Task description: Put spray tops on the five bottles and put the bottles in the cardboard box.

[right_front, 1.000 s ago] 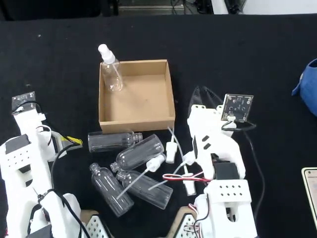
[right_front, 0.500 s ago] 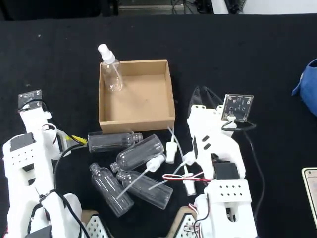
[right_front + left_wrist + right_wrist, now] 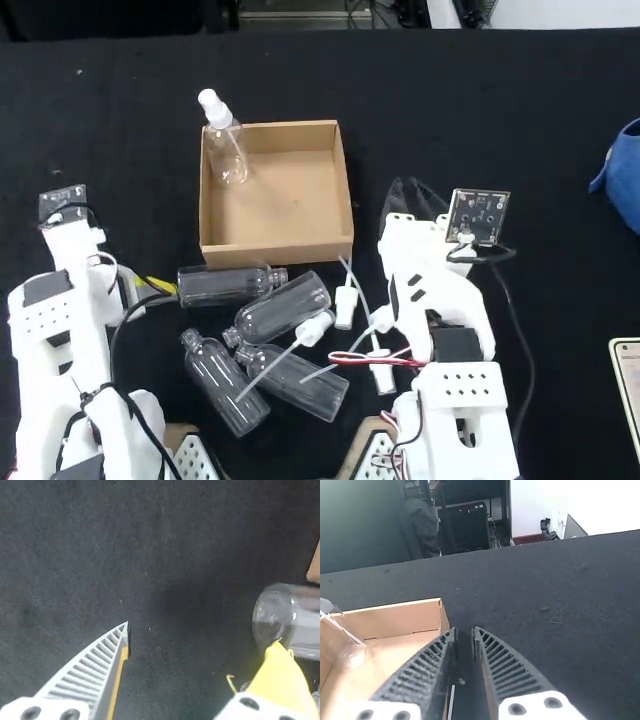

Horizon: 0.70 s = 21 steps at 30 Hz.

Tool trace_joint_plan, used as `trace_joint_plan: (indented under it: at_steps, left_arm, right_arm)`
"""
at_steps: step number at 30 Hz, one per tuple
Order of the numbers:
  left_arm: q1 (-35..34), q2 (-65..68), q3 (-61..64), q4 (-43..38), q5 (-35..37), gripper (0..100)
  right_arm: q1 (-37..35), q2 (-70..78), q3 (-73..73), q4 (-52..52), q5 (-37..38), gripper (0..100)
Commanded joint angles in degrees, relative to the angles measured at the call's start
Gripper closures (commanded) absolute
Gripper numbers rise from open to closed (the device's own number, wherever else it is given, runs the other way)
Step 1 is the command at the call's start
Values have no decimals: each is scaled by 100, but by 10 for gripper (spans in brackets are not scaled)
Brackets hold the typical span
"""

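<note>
Bottles on blk table, dim room behind; left tool apart, right tool together.

Blue rounded object: cut by frame edge. Clear plastic bottle: edge-cropped, partly behind yellow fingertip of left hand.

Overhead camera looks down; wrist cameras sit low, sharing perhaps the cardboard box.

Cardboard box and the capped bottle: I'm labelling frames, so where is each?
cardboard box (image 3: pixel 275 246), high view, on its near wall.
capped bottle (image 3: pixel 229 156), high view, on its clear body.
</note>
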Motion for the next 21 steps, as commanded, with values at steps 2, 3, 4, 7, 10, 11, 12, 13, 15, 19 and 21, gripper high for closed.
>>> trace_joint_plan:
  at_steps: [2,3,4,7,10,11,12,13,15,19,21]
  left_arm:
    - [92,-79,-40,-9,62,729]
    - [92,-79,-40,-9,62,729]
    - [92,-79,-40,-9,62,729]
    - [84,-79,-40,-9,62,729]
    - [66,-88,-57,-9,62,729]
    - [48,-88,-57,-9,62,729]
    - [40,-88,-57,-9,62,729]
    - [40,-88,-57,-9,62,729]
    - [40,-88,-57,-9,62,729]
    - [40,-88,-57,-9,62,729]
    - [40,-88,-75,-9,62,729]
  right_arm:
    - [-114,-110,-198,9,53,962]
    - [-114,-110,-198,9,53,962]
    - [-114,-110,-198,9,53,962]
    - [-114,-110,-215,18,53,962]
    - [-114,-110,-479,352,53,962]
    - [-114,-110,-664,633,53,962]
    - [-114,-110,-848,923,53,962]
    - [-114,-110,-1042,1196,62,962]
    - [-114,-110,-1473,1679,114,962]
    - [-123,-119,-2651,2971,1187,962]
    - [-264,-110,-3143,3666,1266,962]
